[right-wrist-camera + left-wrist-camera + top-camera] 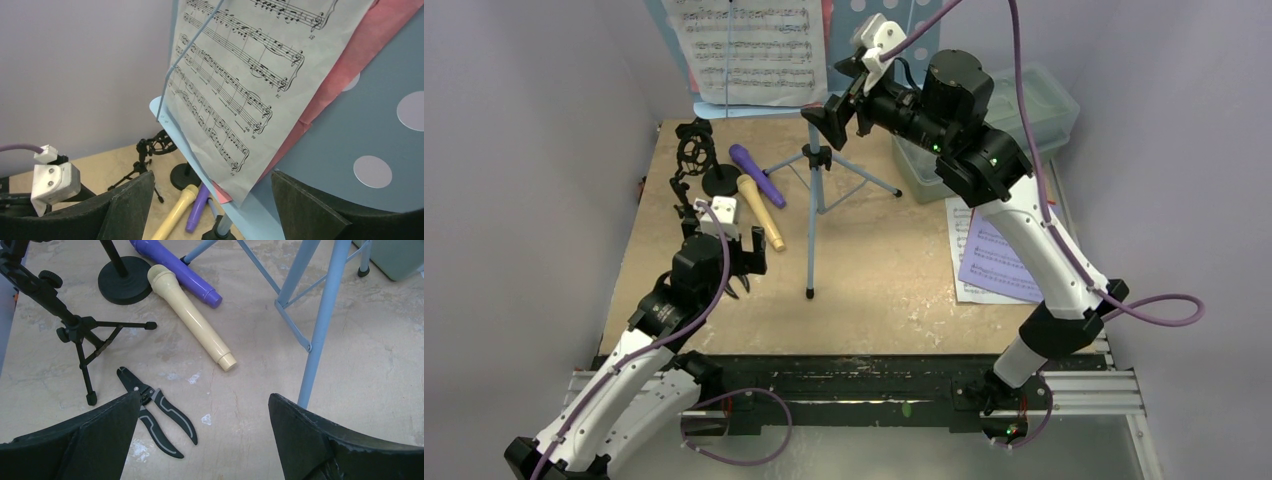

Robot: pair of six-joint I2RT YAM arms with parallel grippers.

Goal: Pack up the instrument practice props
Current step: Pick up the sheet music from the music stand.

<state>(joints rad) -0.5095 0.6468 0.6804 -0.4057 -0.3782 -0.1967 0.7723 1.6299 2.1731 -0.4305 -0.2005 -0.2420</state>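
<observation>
Blue music rack (812,215) stands centre, white sheet (749,50) w/ pink page (350,65) behind it on the shelf. Right gripper (212,210) up by the sheet's bottom corner, jaws apart, empty. Left gripper (205,440) low over table (360,370), jaws wide, nothing in it. Tan mic (192,317) & purple mic (175,270) lie side by side next to round-base holder (124,286).

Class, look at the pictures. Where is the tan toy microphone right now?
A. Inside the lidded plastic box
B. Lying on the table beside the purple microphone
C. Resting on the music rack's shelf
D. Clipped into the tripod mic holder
B: the tan microphone lies flat on the table, right beside the purple microphone.
</observation>
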